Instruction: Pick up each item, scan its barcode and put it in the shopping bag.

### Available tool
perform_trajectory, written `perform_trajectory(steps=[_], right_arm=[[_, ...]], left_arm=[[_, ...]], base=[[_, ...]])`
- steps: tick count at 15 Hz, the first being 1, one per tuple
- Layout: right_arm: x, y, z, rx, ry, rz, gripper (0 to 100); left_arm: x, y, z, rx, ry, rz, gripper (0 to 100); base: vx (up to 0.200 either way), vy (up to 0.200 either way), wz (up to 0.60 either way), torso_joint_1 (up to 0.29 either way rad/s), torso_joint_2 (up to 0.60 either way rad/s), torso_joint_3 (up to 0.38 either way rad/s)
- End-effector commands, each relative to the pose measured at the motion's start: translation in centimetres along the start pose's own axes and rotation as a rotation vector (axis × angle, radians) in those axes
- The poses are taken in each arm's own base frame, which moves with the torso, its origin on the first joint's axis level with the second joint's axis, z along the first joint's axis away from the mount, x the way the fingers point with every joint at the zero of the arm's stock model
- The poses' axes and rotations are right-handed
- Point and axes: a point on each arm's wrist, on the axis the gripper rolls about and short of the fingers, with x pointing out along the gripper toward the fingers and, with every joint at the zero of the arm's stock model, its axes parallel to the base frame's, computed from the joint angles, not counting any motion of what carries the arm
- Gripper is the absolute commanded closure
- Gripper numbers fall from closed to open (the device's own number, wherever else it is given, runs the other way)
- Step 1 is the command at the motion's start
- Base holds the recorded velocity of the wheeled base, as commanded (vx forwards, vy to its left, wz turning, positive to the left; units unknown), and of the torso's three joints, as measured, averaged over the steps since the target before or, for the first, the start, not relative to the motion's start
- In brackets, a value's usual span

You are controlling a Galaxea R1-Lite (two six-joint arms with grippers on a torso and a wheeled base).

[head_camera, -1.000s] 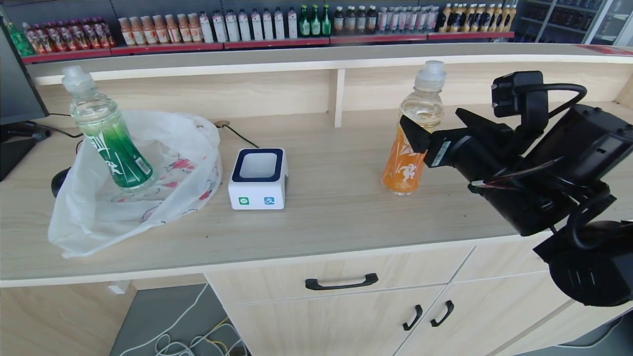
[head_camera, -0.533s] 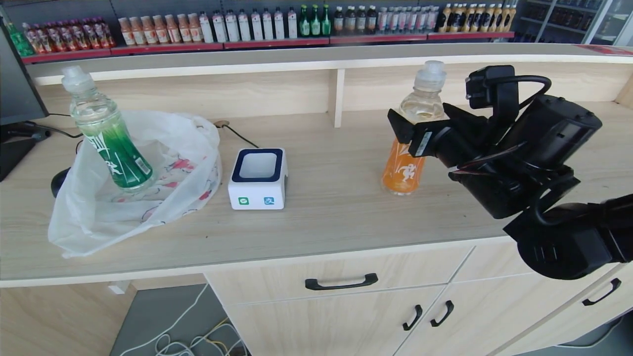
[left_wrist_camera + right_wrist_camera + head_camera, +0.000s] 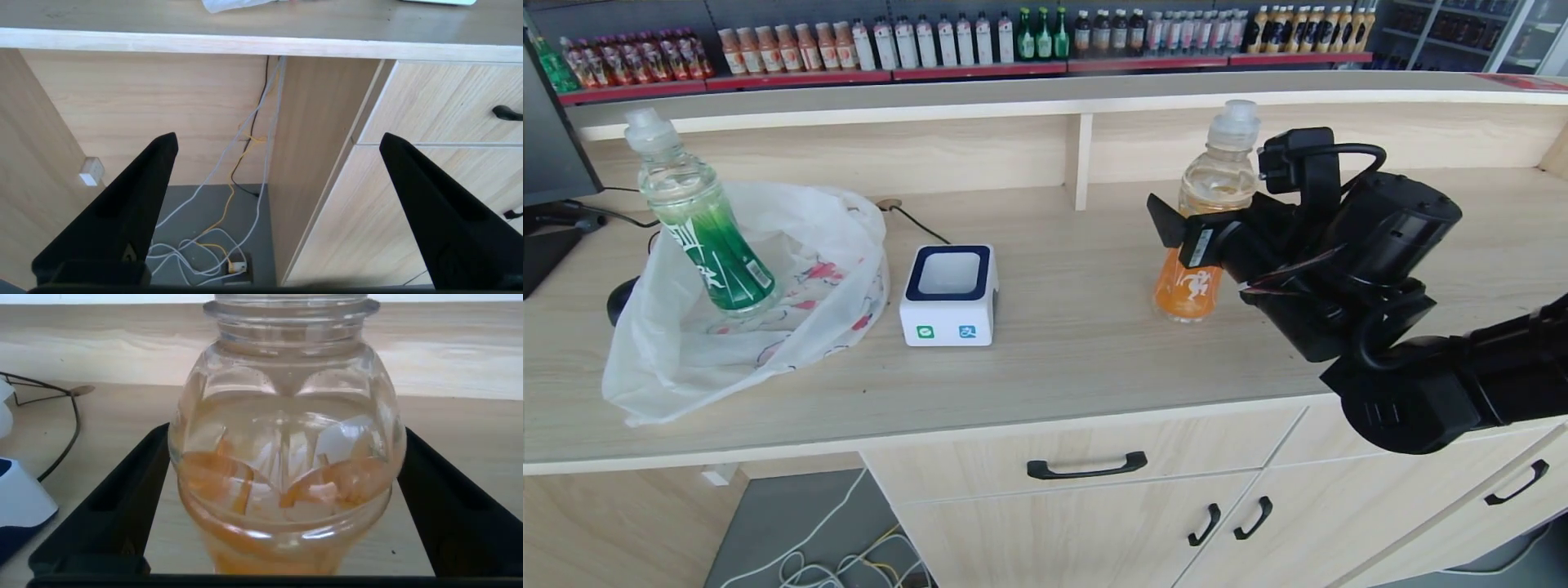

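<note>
The orange bottle [image 3: 1205,237] stands upright on the right part of the counter [image 3: 1078,343], cap on, its label facing forward. The right gripper [image 3: 1201,216] is level with the bottle's shoulder, jaws wide and one on each side. The right wrist view shows the bottle [image 3: 286,482] centred in the gripper [image 3: 282,539] with a gap at each flank, so nothing is held yet. Judgement: this is the pre-grasp for the second item, and the high, side-on approach leaves the label free to be turned towards the scanner [image 3: 949,296]. The scanner sits mid-counter, window up, between the orange bottle and the bag [image 3: 792,327], with bare counter from bottle to scanner. Its cable [image 3: 915,222] runs off behind it, clear of that path. The bag lies slumped at the left, mouth open towards the scanner. A green bottle [image 3: 707,237] already stands tilted inside it, which narrows the room for a second bottle. A divider [image 3: 1080,159] rises behind the scanner at the counter's back, and a high carry should avoid it. The left gripper [image 3: 274,220] is in front of the counter at about the height of its top, facing the cabinet fronts, jaws wide and holding nothing. Risk noted: the tall, narrow bottle may tip if one finger touches first.
</note>
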Motion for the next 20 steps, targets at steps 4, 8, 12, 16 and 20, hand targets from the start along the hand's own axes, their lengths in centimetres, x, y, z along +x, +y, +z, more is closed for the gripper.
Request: perform_trajectory(steps=[4,8,12,16,20], right_arm=[[0.2,-0.2,-0.4,0.004,0.008,-0.007,0],[0.4,-0.1,-0.7,0.004,0.008,-0.010,100],[0.4,-0.2,-0.4,0.007,0.001,-0.013,100],[0.2,-0.4,0.2,0.009,-0.014,-0.017,100],[0.0,-0.6,0.9,0.012,-0.030,-0.020,100]], left_arm=[[0.0,0.0,0.0,0.000,0.000,0.000,0],[0.0,0.0,0.0,0.000,0.000,0.000,0],[0.0,0.0,0.0,-0.002,0.000,0.000,0],[0.0,0.0,0.0,0.000,0.000,0.000,0],[0.0,0.0,0.0,0.000,0.000,0.000,0]], base=[[0.000,0.000,0.00,0.000,0.00,0.000],[0.000,0.000,0.00,0.000,0.00,0.000],[0.000,0.000,0.00,0.000,0.00,0.000],[0.000,0.000,0.00,0.000,0.00,0.000],[0.000,0.000,0.00,0.000,0.00,0.000]])
